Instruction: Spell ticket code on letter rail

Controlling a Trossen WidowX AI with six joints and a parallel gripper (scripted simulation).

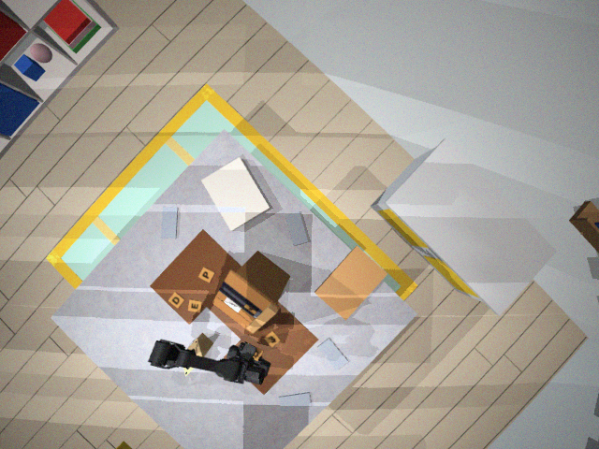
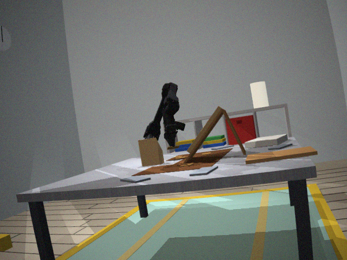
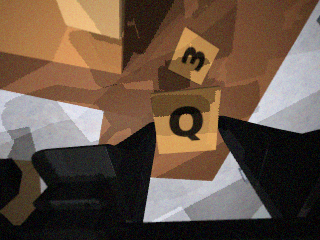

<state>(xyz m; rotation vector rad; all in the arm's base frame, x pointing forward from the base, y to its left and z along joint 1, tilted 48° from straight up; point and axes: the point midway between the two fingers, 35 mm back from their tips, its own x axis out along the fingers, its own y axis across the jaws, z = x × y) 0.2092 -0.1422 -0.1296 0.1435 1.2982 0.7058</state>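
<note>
My gripper (image 1: 257,355) (image 2: 172,145) (image 3: 185,123) is shut on the Q tile (image 3: 202,142), held level above the brown sheet's near right part. The letter faces the wrist camera upright. Another tile (image 1: 271,339) (image 3: 194,56) lies below and beyond it, its mark like a rounded M or 3. Tiles P (image 1: 206,274), D (image 1: 175,299) and E (image 1: 194,306) lie on the sheet's left part. The sloped wooden board (image 1: 227,278) (image 2: 206,130) carries a dark rail (image 1: 241,300); no tile can be made out in it. A white ticket (image 1: 232,303) is beside the rail, its print unreadable.
A tan block (image 1: 203,343) (image 2: 150,152) stands beside the arm. A cream slab (image 1: 236,193) (image 2: 266,140), an orange slab (image 1: 350,282) (image 2: 281,155) and several thin grey plates (image 1: 332,353) (image 2: 203,170) lie around the brown sheet (image 1: 186,263) on the counter.
</note>
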